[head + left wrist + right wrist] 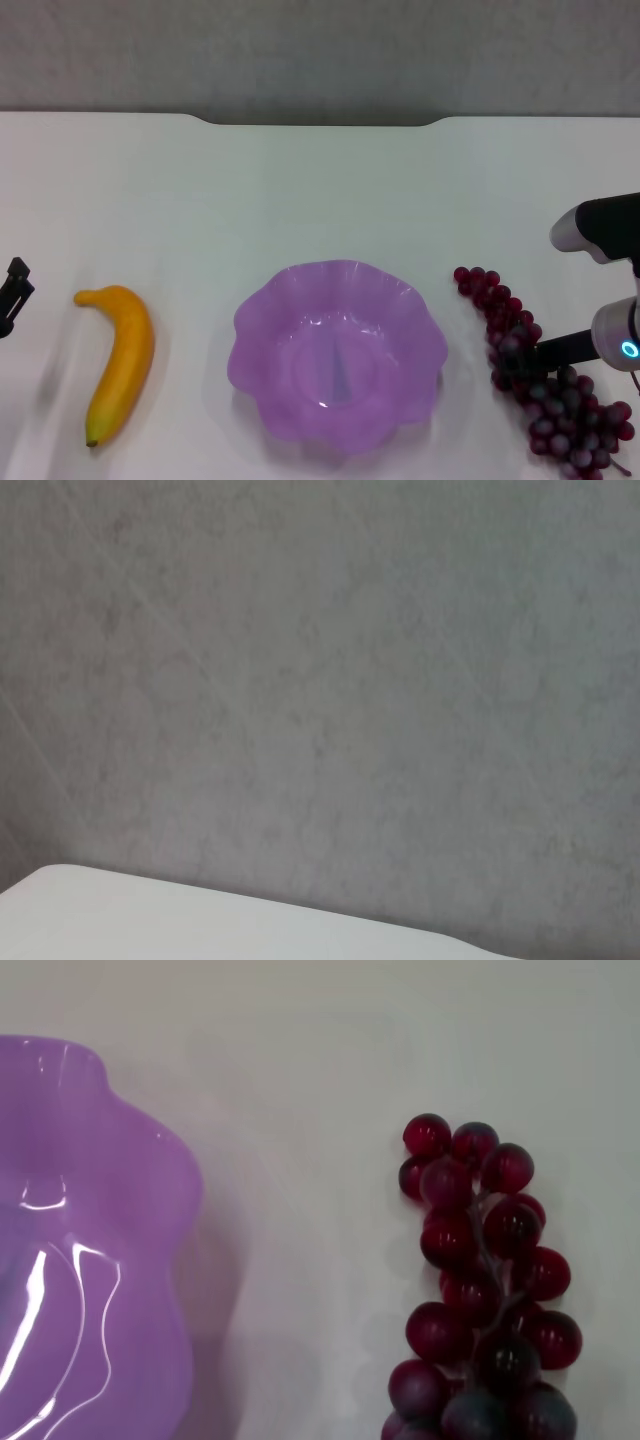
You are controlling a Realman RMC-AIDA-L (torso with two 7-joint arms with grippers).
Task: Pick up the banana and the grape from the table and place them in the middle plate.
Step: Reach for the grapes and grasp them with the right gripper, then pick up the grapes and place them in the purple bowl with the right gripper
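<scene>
The banana (pixel 120 360) lies on the white table (pixel 320 190) at the left. The empty purple scalloped plate (pixel 338 350) sits in the middle. The bunch of dark red grapes (pixel 545 385) lies at the right of the plate. My right gripper (pixel 515 350) reaches in from the right, low over the middle of the bunch. The right wrist view shows the grapes (pixel 480 1280) close below and the plate's rim (pixel 150 1190) beside them. My left gripper (pixel 14 292) shows only as a black tip at the left edge, apart from the banana.
The table's far edge with its shallow notch (pixel 320 122) meets a grey wall. The left wrist view shows only that wall and a corner of the table (pixel 200 920).
</scene>
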